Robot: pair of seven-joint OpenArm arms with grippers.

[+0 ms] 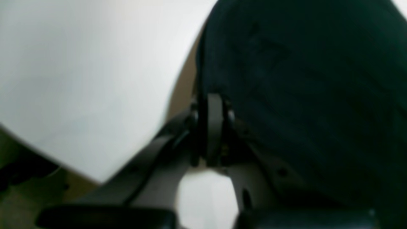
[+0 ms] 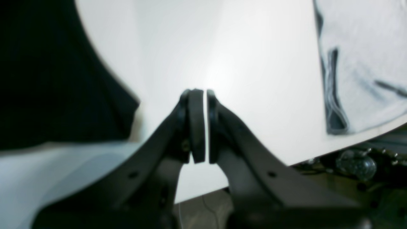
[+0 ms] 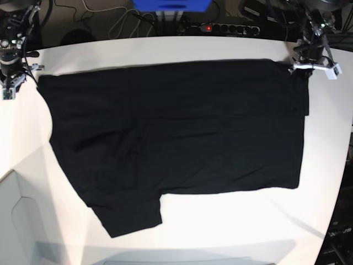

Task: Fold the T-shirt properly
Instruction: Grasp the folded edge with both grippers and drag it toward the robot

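The black T-shirt lies spread over the white table, with one sleeve toward the near edge. No print shows. My left gripper is at the shirt's far right corner. In the left wrist view, its jaws are pressed together at the edge of the dark cloth, which rises right beside the fingertips. My right gripper is just off the shirt's far left corner. Seen from the right wrist, that gripper is shut on nothing above bare table, and the shirt lies to its left.
A light grey garment with dark trim lies at the table's edge in the right wrist view. Cables and a power strip run behind the table's far edge. A blue box stands there too.
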